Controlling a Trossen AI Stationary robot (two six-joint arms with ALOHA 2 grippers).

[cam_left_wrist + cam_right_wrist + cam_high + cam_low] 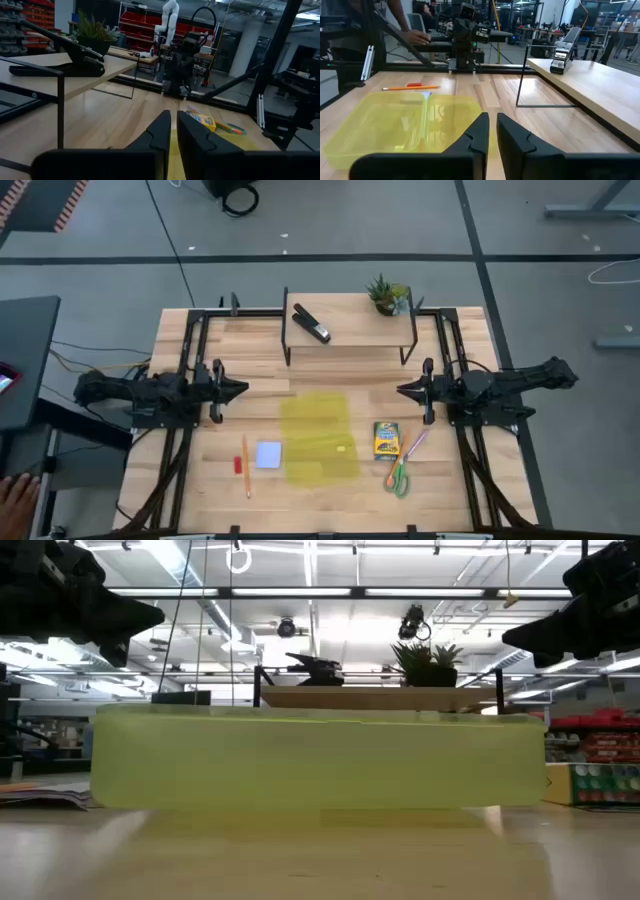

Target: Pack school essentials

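Observation:
The school essentials lie on the near half of the table around an open yellow translucent case (320,437). To its left are an orange pencil (246,465), a red eraser (238,465) and a pale blue notepad (268,455). To its right are a crayon box (386,440), a purple pen (415,445) and green-handled scissors (400,477). My left gripper (240,390) hovers shut above the table, left of the case and level. My right gripper (402,391) hovers shut to the case's right, facing it. Neither holds anything.
A raised wooden shelf (350,330) at the table's far side carries a black stapler (311,323) and a small potted plant (388,295). A person's hand (15,500) shows off the table's near left corner. Bare wood lies between the grippers and the case.

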